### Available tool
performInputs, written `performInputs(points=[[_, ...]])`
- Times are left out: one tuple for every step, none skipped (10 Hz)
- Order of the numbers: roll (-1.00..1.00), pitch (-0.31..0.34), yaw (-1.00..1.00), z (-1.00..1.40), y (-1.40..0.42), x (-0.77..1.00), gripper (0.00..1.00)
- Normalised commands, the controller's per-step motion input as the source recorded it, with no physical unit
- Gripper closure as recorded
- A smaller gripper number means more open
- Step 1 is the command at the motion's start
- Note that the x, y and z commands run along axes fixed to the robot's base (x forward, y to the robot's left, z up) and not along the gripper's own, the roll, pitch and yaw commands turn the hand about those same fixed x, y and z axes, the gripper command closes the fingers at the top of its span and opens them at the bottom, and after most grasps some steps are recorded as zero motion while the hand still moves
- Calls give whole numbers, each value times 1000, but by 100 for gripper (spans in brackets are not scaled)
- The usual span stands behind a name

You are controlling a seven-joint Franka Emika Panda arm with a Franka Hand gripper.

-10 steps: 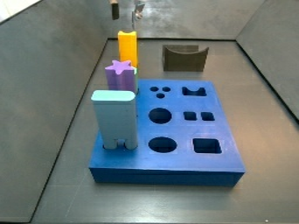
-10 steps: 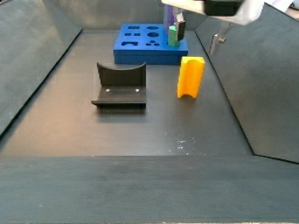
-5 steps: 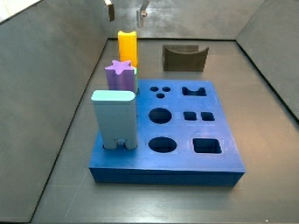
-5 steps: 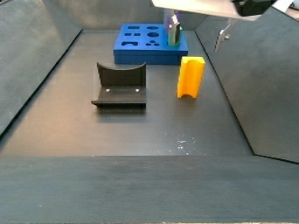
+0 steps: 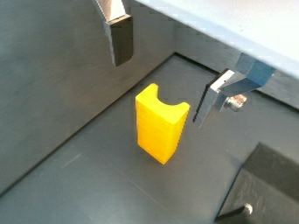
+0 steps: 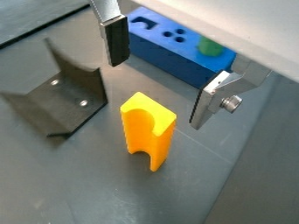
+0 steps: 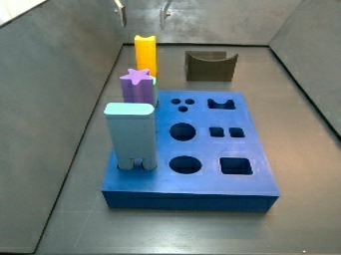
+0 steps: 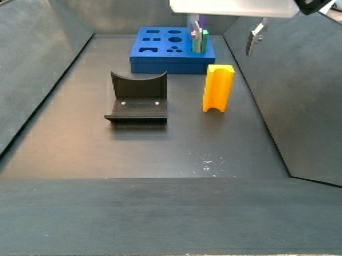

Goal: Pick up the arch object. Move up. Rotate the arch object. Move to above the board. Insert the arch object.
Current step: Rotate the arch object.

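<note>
Since the earlier frames my gripper (image 5: 163, 63) has turned in place: in both side views its fingers still sit at the very top edge, no higher than a second ago. Nothing else has shifted.

Largest in view is the blue board (image 7: 213, 149), lying flat with round, square and crown-shaped holes in its top. A pale block (image 7: 131, 134) and a purple star peg (image 7: 136, 84) stand in it. A dark fixture (image 8: 135, 97) stands on the floor well apart from the board.

Next is the arch object (image 8: 218, 87), a tall, narrow yellow-orange block standing upright on the floor, near the board's end. A wrist view shows a curved notch in its top (image 6: 149, 129).

My gripper hangs above it, jaws spread wide and empty, one finger (image 6: 114, 40) on either side of the block and not touching it.

I judge the task barely begun: pick-up, lift, rotation, carry and insertion all remain.
</note>
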Motion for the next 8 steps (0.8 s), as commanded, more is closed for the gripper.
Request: performInputs(points=[[5,-37,412,-38,-3,36,0],[5,-35,236,-39,-3,34,0],[0,0,0,-1000,0,0,0],[0,-6,-34,-1000,0,5,0],[-4,-21,-35,-1000,-2,14,0],[-12,-34,-30,-1000,0,18,0],[-23,-45,-23,-940,-1,22,0],[-31,-50,-18,-836,-2,23,0]])
